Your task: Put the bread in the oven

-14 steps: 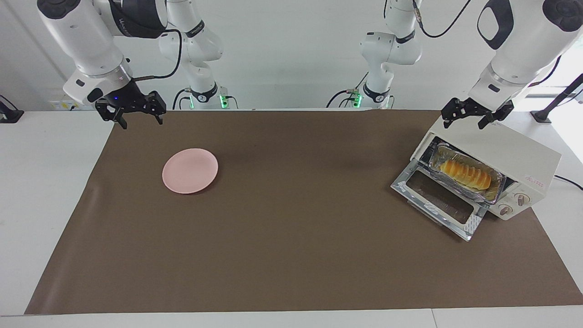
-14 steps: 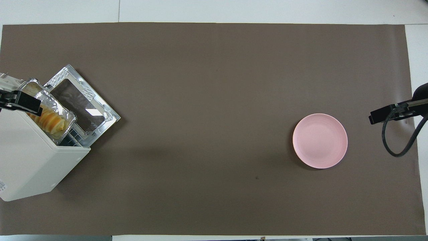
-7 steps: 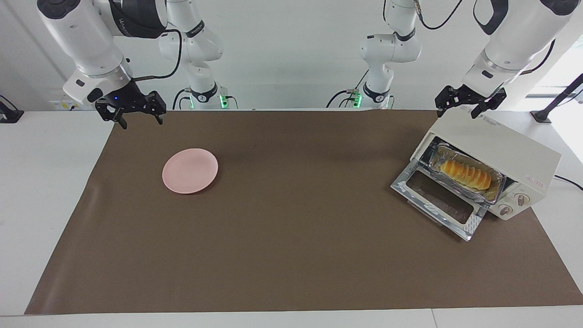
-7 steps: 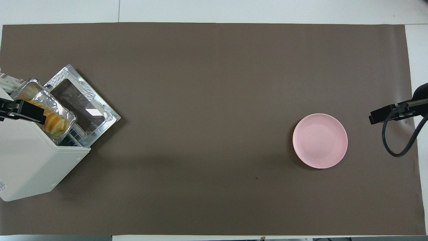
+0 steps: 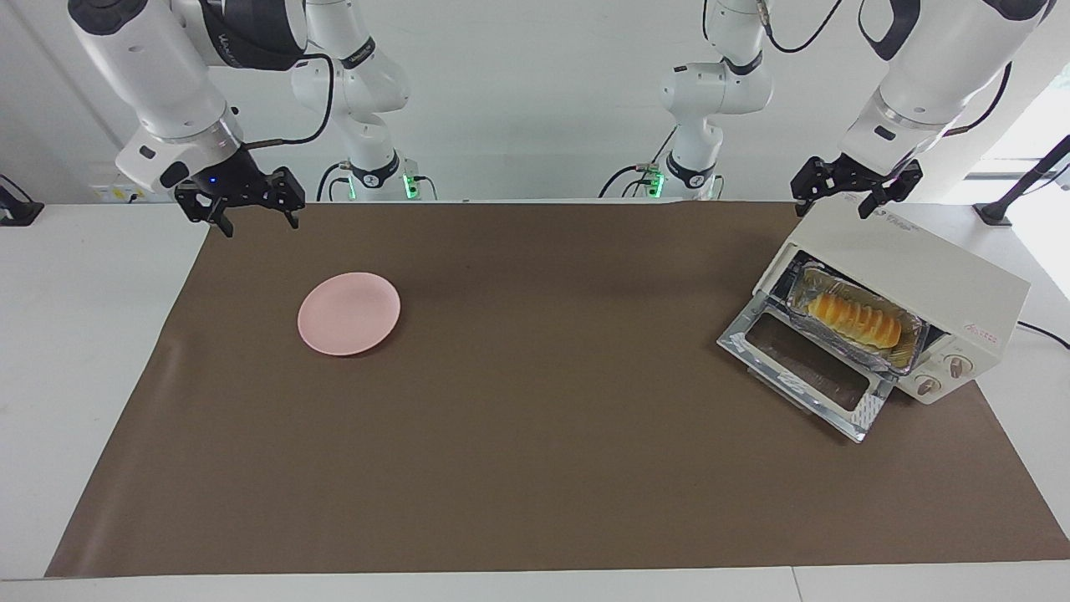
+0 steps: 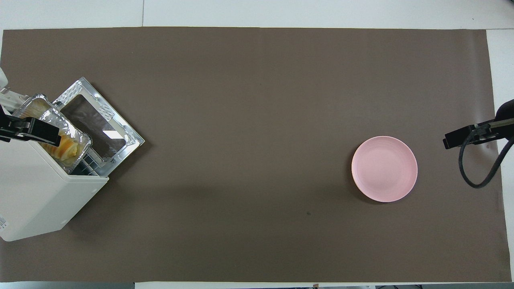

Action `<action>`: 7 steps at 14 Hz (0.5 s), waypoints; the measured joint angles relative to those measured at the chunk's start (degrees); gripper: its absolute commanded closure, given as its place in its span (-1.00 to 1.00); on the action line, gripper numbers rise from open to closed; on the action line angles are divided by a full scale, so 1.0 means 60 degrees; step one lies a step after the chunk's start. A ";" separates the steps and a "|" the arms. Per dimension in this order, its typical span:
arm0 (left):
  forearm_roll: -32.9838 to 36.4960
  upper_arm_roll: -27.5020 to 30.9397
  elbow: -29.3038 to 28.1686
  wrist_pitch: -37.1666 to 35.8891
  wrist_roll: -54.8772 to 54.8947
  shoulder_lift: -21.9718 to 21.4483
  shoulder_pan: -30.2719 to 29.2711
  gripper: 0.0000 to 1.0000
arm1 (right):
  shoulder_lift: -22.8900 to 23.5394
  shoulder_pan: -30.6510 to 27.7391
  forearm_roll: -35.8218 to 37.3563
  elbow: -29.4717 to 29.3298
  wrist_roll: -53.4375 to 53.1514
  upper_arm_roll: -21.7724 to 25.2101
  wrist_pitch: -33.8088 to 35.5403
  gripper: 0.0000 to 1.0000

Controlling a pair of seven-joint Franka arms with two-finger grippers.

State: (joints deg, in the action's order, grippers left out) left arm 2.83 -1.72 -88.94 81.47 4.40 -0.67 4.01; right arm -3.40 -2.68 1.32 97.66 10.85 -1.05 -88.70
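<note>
The bread [image 5: 853,322] lies lengthwise in a crinkled foil tray [image 5: 913,339] that sits on the rack inside the oven [image 5: 919,267], whose glass door [image 5: 804,364] is dropped open toward the middle of the counter [image 5: 535,418]. By its look the loaf is light, soft and easily crushed, its ridged crust giving some purchase; a gentle pinch across its middle would probably suit, or a hold on the thin tray rim, which likely bends. The left gripper [image 5: 854,192] hangs over the oven's top corner with its jaws spread and nothing between them; the right gripper [image 5: 242,206] waits over the counter's edge near a pink plate [image 5: 349,313], jaws also spread and empty
</note>
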 measured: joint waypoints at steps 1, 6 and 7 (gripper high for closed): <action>0.0000 -0.0030 -0.0002 0.0000 -0.0010 0.0000 0.0000 -1.00 | 0.0000 0.0000 0.0000 0.0000 0.0000 0.0000 0.0000 -1.00; 0.0000 -0.0040 -0.0013 0.0015 -0.0011 -0.0001 -0.0082 -1.00 | 0.0000 0.0000 0.0000 0.0000 0.0000 0.0000 0.0000 -1.00; 0.0000 -0.0042 -0.0013 0.0040 -0.0010 -0.0001 -0.0086 -1.00 | 0.0000 0.0000 0.0000 0.0000 0.0000 0.0000 0.0000 -1.00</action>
State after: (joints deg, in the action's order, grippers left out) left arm 2.83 -1.97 -89.02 81.71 4.34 -0.68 3.50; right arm -3.40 -2.68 1.32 97.66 10.85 -1.05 -88.70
